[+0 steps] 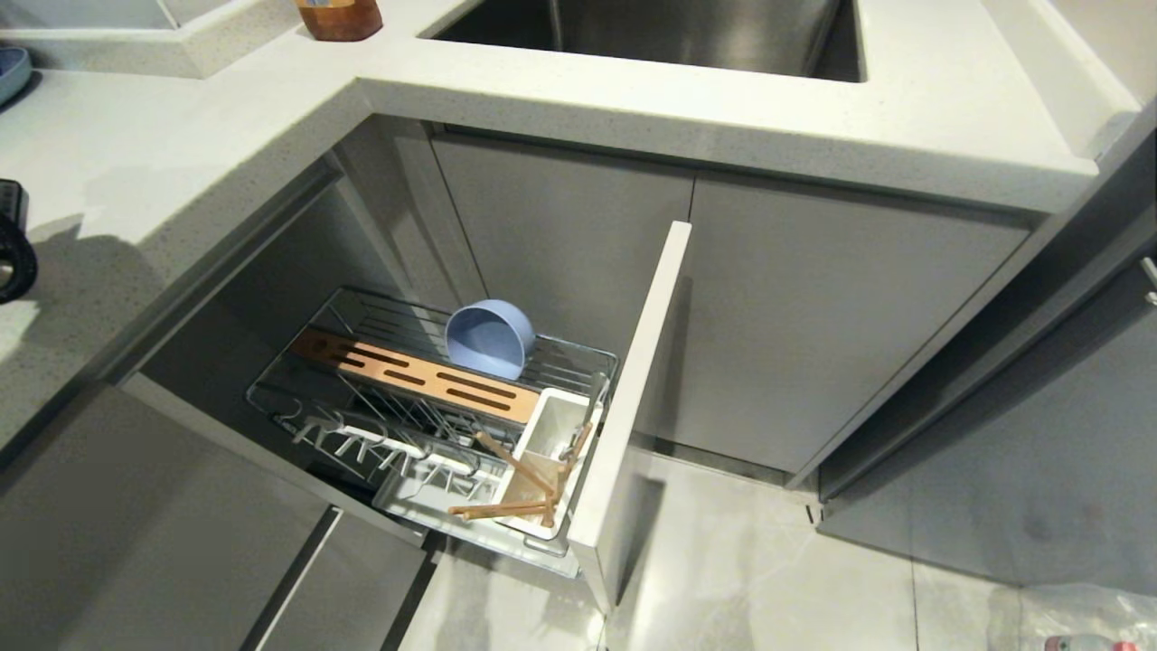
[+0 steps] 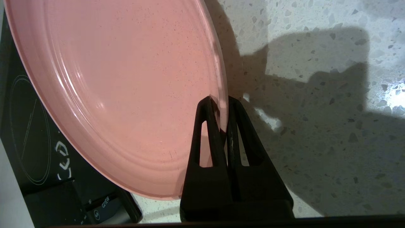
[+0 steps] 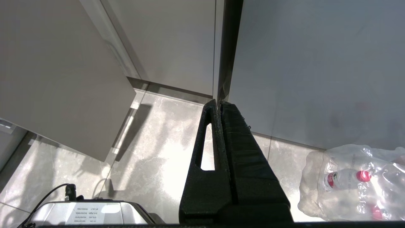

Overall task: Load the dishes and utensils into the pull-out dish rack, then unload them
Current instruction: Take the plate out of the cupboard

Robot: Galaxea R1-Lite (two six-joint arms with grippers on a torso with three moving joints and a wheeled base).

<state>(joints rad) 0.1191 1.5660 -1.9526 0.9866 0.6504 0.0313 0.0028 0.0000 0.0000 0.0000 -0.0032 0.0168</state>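
Note:
In the left wrist view my left gripper (image 2: 220, 101) is shut on the rim of the flat pink plate (image 2: 120, 88), which is tilted above the speckled countertop (image 2: 316, 126). In the head view the pull-out dish rack (image 1: 298, 416) stands drawn out below the counter. The pale blue bowl (image 1: 489, 338) rests on its side on the rack's wires behind the copper-brown strip (image 1: 416, 372). The two chopsticks (image 1: 515, 479) and the metal spoon (image 1: 587, 411) lean in the white caddy (image 1: 553, 432). My right gripper (image 3: 219, 102) is shut and empty, parked over the floor.
A black appliance (image 2: 31, 142) lies on the counter under the plate's far edge. The rack's pale front panel (image 1: 633, 398) juts out into the floor space. The sink (image 1: 678, 27) and a brown bottle (image 1: 339, 18) are at the back. A plastic pack of bottles (image 3: 351, 180) lies on the floor.

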